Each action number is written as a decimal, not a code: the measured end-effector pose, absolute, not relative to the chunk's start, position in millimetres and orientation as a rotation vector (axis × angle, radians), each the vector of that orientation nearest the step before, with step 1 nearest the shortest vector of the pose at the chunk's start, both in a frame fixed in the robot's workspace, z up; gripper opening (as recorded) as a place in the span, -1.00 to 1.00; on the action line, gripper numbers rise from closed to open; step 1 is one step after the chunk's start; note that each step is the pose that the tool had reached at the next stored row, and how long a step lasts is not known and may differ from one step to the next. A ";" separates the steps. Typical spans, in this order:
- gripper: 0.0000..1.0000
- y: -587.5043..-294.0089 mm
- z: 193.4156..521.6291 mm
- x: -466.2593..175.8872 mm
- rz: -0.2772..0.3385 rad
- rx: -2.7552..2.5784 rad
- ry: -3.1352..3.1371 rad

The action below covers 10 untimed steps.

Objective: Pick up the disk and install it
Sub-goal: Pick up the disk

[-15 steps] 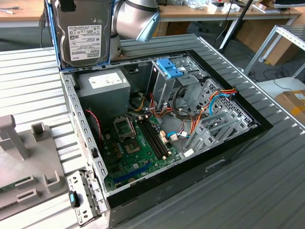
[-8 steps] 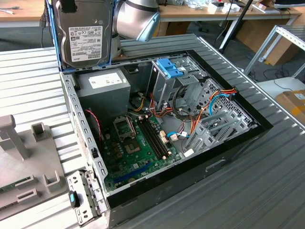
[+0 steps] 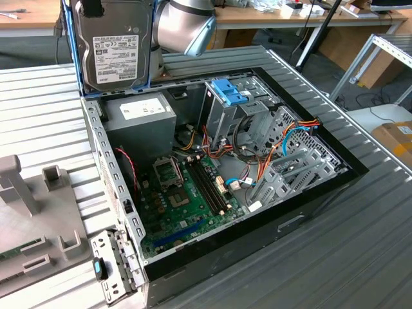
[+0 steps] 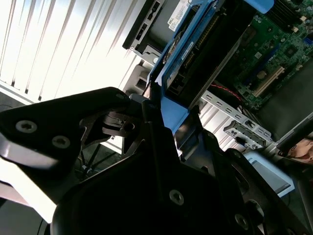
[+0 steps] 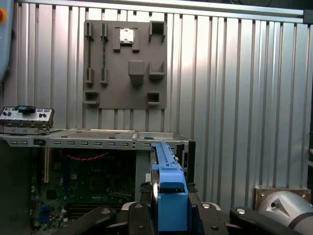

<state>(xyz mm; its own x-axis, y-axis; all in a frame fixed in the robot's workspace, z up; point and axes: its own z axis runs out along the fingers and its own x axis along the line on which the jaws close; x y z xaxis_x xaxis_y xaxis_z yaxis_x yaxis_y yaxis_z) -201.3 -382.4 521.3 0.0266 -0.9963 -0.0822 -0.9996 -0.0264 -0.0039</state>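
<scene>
Ribbed metal table (image 3: 360, 244): carries everything in the scene.

Case (image 3: 302, 222): open, black-walled, lying on its side on the table with its inside facing up.

Arm (image 3: 183, 26): its silver joint hangs over the case's far edge, at the top of the exterior view.

Grey plate (image 3: 32, 212): a flat fixture with raised blocks, lying on the table at the exterior view's left, apart from the case. It also shows in the first wrist view (image 5: 124, 63).

Motherboard (image 3: 187, 199): green, covering the case floor.

Power supply (image 3: 138, 122): a grey box in the far corner of the case, toward the exterior view's left.

Cage (image 3: 222, 116): a tall metal frame standing upright near the middle of the case, beside bundles of coloured wires.

Disk (image 3: 116, 42): held upright in the air above the power-supply corner, outside the case, label toward the exterior camera, its blue frame along both long edges. In the first wrist view (image 5: 168, 181) it is seen edge-on.

Gripper (image 5: 170, 215): black, with its fingers (image 5: 143, 215) closed on either side of the disk's blue frame, gripping it.

Clip (image 3: 228, 90): blue plastic, topping the cage.
</scene>
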 end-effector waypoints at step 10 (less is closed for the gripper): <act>-0.26 -391.4 521.0 -196.4 0.084 -2.208 2.150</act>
<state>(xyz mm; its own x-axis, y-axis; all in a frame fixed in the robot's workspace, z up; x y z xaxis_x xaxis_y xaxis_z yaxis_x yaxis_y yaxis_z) -196.4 -391.4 521.0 0.0266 -0.9965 -0.0794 -0.9996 -0.0264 -0.0039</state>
